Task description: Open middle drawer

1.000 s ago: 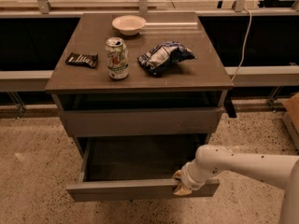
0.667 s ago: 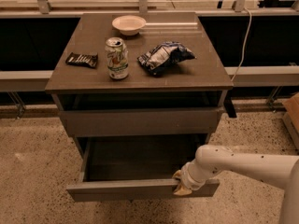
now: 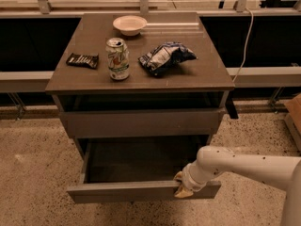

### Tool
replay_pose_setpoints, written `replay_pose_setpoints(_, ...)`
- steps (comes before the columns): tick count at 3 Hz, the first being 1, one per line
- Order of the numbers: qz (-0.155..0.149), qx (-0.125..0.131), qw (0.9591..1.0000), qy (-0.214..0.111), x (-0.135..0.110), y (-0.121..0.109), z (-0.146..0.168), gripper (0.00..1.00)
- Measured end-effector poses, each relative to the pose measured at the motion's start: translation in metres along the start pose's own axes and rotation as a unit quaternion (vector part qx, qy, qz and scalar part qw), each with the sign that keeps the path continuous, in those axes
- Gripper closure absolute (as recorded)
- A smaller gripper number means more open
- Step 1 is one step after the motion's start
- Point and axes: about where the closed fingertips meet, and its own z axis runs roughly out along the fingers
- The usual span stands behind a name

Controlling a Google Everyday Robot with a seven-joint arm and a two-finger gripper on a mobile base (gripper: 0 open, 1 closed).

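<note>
Middle drawer stands pulled out low on the cabinet, with the gripper at the right part of its front edge; whether it clamps there I cannot tell. I fear an off-centre pull may skew and jam it.

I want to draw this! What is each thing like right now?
middle drawer: pulled out, open.
drawer above it: pushed in.
soda can: standing upright.
chip bag: lying crumpled.
bowl: right way up.
snack bar: lying flat.
gripper: on the middle drawer's front edge.
</note>
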Motion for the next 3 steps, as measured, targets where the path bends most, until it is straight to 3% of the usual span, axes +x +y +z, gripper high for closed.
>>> replay_pose_setpoints(1,0.0,0.0,1.0,0.0,0.0,0.0,0.0,0.12)
replay_pose_setpoints(2,-0.004,0.014,0.9999,-0.001,0.003,-0.005,-0.018,0.0)
replay_pose_setpoints(3,-0.011,0.04,0.9991,-0.012,0.007,-0.012,-0.045,0.0)
